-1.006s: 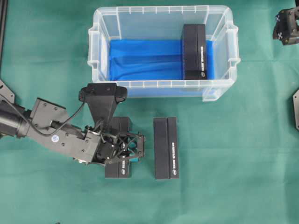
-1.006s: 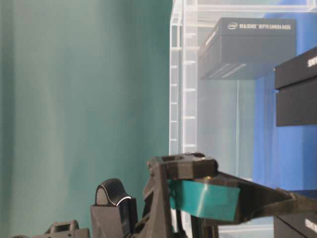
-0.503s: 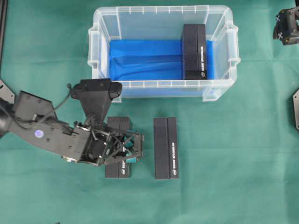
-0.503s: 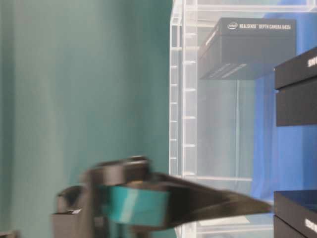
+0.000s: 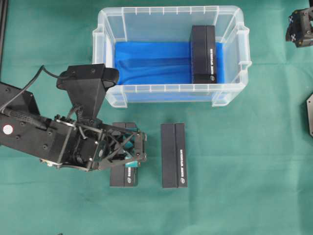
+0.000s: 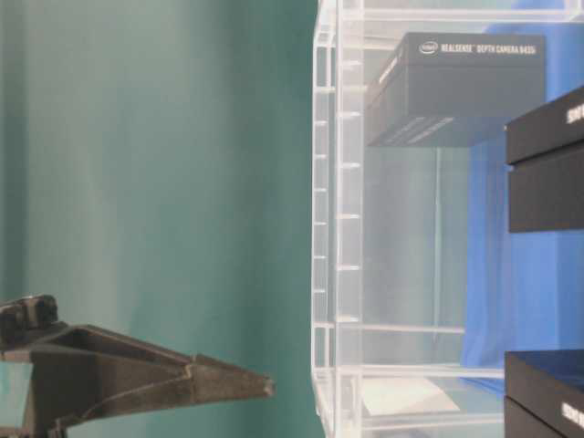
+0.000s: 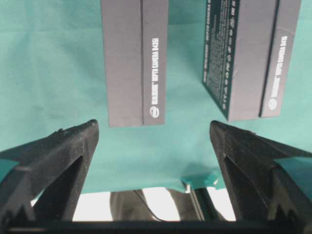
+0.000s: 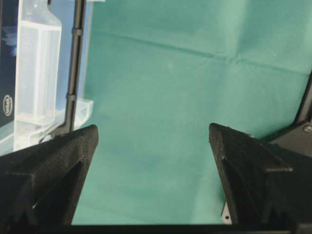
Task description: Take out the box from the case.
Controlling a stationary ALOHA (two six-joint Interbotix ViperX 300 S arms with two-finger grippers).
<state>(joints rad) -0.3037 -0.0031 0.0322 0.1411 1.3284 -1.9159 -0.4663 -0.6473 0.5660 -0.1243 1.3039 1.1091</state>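
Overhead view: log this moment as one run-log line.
left hand: open, empty, over left table box | right hand: open, empty | boxes on cloth: two | box in case: one | case: not yet emptied

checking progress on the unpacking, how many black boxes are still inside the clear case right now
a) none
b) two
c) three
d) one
d: the overhead view shows a single black box lying at the right end of the case on its blue lining, while the other two boxes lie on the green cloth in front of it.
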